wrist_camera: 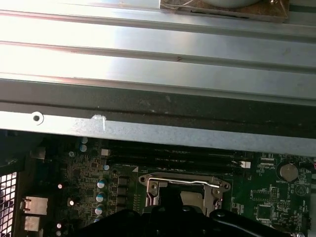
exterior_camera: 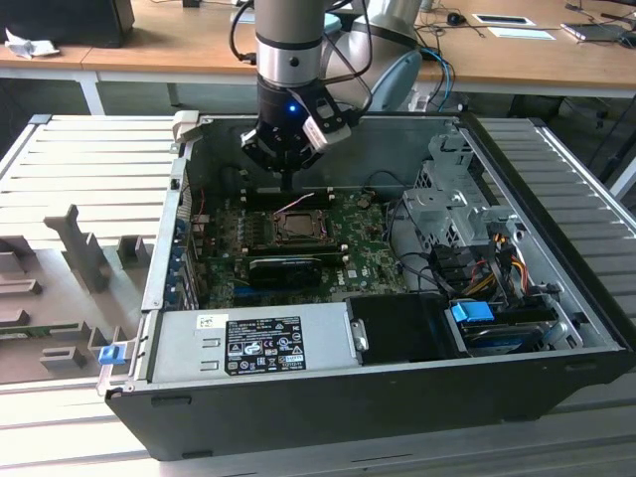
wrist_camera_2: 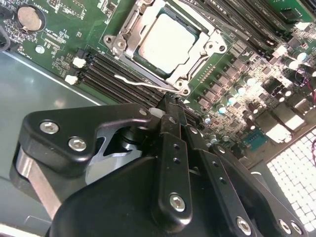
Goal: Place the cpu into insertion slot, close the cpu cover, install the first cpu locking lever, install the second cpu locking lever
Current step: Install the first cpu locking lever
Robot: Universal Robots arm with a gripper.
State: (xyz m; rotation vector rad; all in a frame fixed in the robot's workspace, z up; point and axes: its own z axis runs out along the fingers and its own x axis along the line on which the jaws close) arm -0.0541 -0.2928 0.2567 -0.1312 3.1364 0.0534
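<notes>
Though gripper (wrist_camera_2: 167,104) narrow, cpu (wrist_camera_2: 167,40) under cpu cover (wrist_camera_2: 124,35) on motherboard (wrist_camera_2: 61,47) inside computer case (exterior_camera: 397,149).

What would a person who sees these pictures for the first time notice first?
First, the open computer case lying on its side in the middle of the exterior view, with the gripper hanging inside it above the motherboard. In the second wrist view, the pale cpu shows through the window of the closed cpu cover, just beyond the gripper's tip.
</notes>
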